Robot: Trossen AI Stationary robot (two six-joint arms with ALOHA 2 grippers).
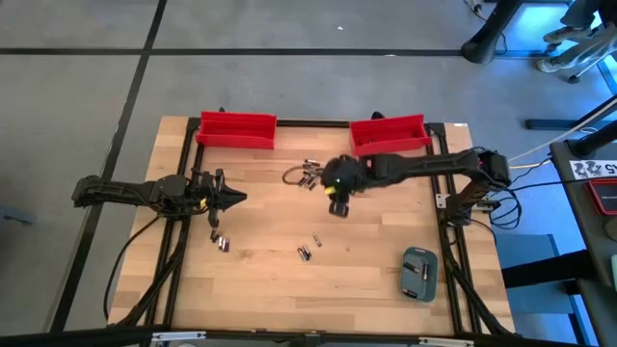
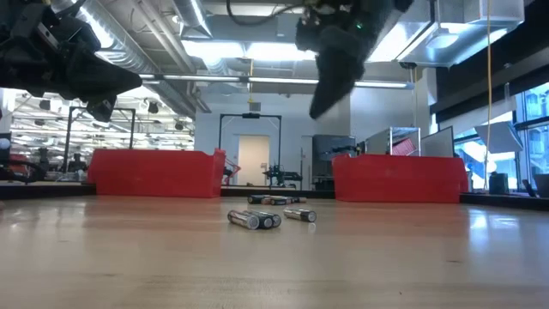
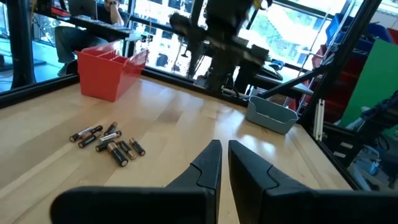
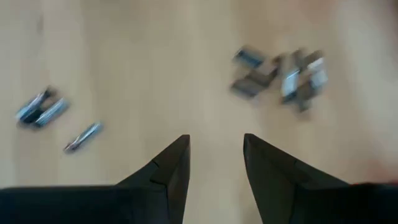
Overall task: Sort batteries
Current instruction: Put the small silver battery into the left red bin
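Reaching from three o'clock, right gripper [image 1: 339,200] raised over table [image 1: 270,280] centre, fingers parted, grasping nothing. Left gripper [image 1: 234,197] at nine o'clock, clenched, empty. Batteries [image 1: 309,173] scattered near centre; no legible writing.

I see two red bins [image 1: 236,129] [image 1: 388,134] along the tabltop's far edge | grey-blue case [image 1: 418,273] near its front right corner | wooden tabletop [image 1: 260,280] | seated person [image 3: 93,18] beyond it
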